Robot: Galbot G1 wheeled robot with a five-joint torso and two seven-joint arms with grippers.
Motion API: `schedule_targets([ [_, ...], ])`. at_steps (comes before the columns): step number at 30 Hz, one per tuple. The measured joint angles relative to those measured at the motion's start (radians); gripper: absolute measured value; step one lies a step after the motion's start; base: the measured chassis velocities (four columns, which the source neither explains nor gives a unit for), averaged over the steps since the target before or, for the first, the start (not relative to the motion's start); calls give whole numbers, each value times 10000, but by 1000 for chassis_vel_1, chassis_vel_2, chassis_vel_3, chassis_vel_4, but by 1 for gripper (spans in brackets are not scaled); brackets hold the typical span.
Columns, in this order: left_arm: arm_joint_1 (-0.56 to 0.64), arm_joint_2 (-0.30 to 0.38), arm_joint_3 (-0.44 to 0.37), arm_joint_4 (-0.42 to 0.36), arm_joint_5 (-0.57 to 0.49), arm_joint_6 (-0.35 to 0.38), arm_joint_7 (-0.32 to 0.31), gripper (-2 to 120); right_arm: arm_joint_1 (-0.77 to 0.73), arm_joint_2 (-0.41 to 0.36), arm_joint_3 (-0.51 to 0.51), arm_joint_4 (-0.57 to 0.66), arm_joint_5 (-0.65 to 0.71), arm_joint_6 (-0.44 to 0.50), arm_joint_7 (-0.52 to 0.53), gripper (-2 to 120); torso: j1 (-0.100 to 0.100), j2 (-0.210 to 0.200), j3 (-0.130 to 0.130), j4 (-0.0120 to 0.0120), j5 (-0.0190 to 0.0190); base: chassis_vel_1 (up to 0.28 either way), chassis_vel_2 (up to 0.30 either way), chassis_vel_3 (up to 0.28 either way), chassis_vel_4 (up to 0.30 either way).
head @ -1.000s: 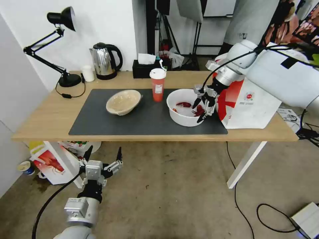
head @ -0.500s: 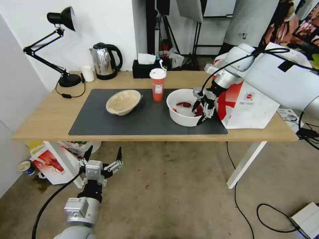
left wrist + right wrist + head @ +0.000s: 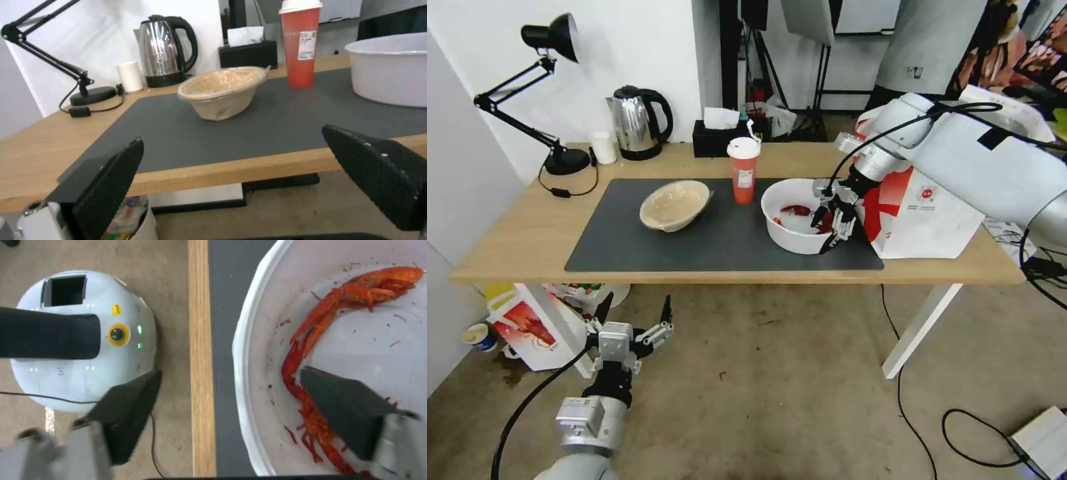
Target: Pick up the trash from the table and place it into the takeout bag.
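The right gripper (image 3: 831,227) is lowering over the near-right rim of the white round plastic bowl holding red crayfish shells (image 3: 795,217); over the past second it has been sinking and shifting slightly toward the bowl wall. Its fingers are spread apart, one hanging inside the bowl (image 3: 347,406) and one outside, so the rim is sitting between them, not yet pinched. That suggests the grasp on this first piece of trash is about to close. The bowl is resting on the dark grey rectangular mat (image 3: 720,240), just beside the large white takeout bag with the bold red side pattern (image 3: 924,213) at the desk's right end.

The red drink cup with a white lid (image 3: 744,170) and the beige shallow bowl (image 3: 675,205) are standing untouched on the mat. The left gripper (image 3: 627,330) is waiting open below the desk's front edge.

The long light-wood desk (image 3: 520,233) is also carrying a black lamp, a steel kettle and a black tissue box along its far edge, over a concrete floor.
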Motion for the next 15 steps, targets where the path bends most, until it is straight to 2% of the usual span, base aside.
schedule_targets([
  [3, 0, 0, 0, 0, 0, 0, 0, 100, -111, 36, 104, -69, -21, 6, -1, 68, 0, 0, 0, 0, 0, 0, 0, 0, 0],
  [4, 0, 0, 0, 0, 0, 0, 0, 100, -111, 36, 104, -69, -21, 6, -1, 68, 0, 0, 0, 0, 0, 0, 0, 0, 0],
  [7, 0, 0, 0, 0, 0, 0, 0, 100, -115, 49, 144, -119, -22, 9, -1, 52, 1, 0, 0, -1, 0, 0, 0, 0, 0],
  [8, 0, 0, 0, 0, 0, 0, 0, 100, -115, 49, 144, -119, -22, 9, -1, 52, 1, 0, 0, -1, 0, 0, 0, 0, 0],
  [11, 0, 0, 0, 0, 0, 0, 0, 100, -102, 85, 182, -146, -20, 9, -1, 37, 0, 0, 1, -1, 0, 0, 0, 0, 0],
  [12, 0, 0, 0, 0, 0, 0, 0, 100, -102, 85, 182, -146, -20, 9, -1, 37, 0, 0, 1, -1, 0, 0, 0, 0, 0],
  [15, 0, 0, 0, 0, 0, 0, 0, 100, -89, 117, 222, -166, -5, 9, -1, 24, 0, 1, 0, 0, 0, 0, 0, 0, 0],
])
